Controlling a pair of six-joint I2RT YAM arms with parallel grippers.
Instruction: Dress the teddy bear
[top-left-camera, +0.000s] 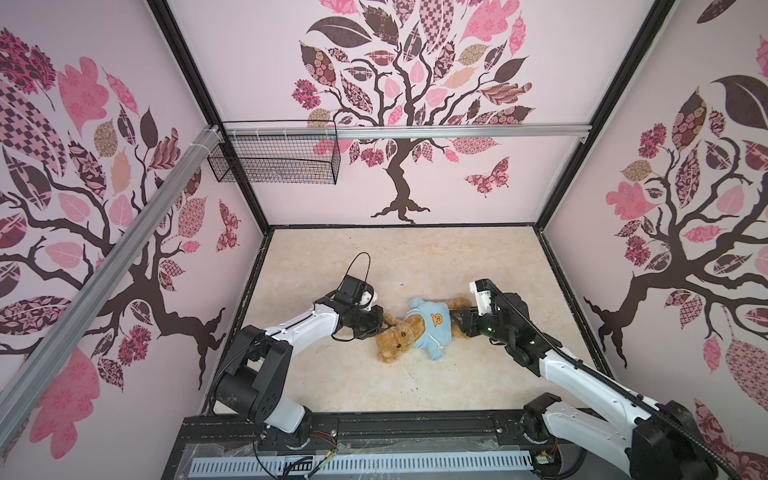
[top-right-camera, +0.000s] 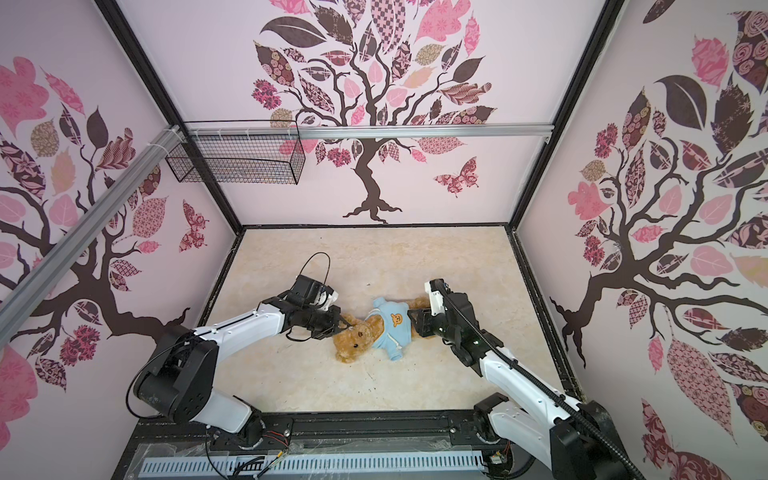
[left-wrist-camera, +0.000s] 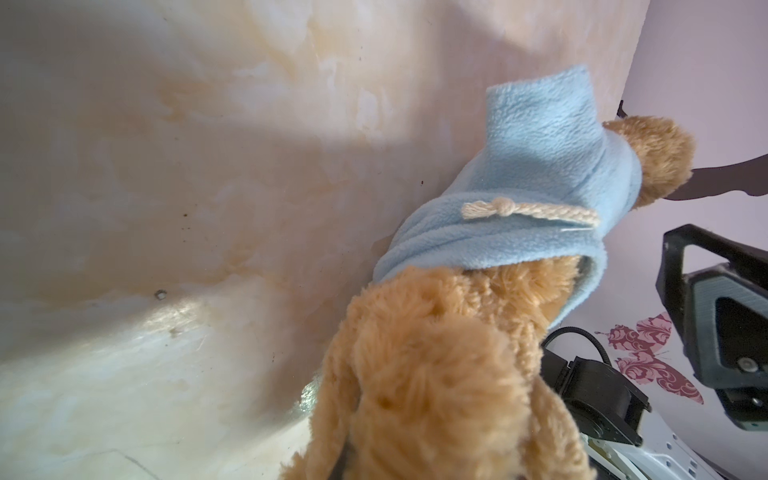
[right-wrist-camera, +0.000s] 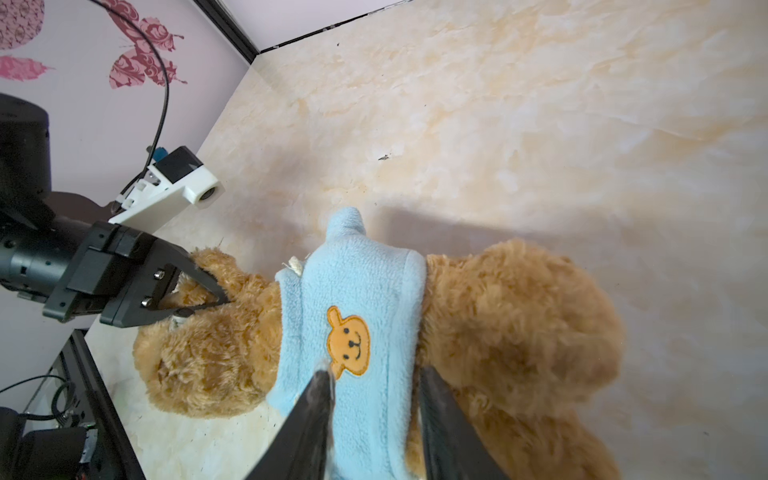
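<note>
The teddy bear (top-left-camera: 395, 343) (top-right-camera: 355, 340) lies mid-table on its back, head toward the front left, legs toward the right. A light blue hoodie (top-left-camera: 432, 330) (top-right-camera: 392, 330) with an orange bear-face patch covers its torso. My left gripper (top-left-camera: 383, 328) (top-right-camera: 343, 328) (right-wrist-camera: 222, 301) is shut on the fur at the bear's ear. In the left wrist view the bear's fur (left-wrist-camera: 436, 374) hides the jaws. My right gripper (top-left-camera: 454, 318) (top-right-camera: 412, 318) (right-wrist-camera: 374, 374) is at the hoodie's (right-wrist-camera: 353, 282) lower hem, jaws apart on either side of the fabric, with the bear's legs (right-wrist-camera: 519, 311) beside it.
A black wire basket (top-left-camera: 274, 158) (top-right-camera: 237, 160) hangs from the aluminium rail at the back left. Patterned walls enclose the marble tabletop (top-left-camera: 415, 257) on three sides. A black frame (top-left-camera: 415, 424) runs along the front edge.
</note>
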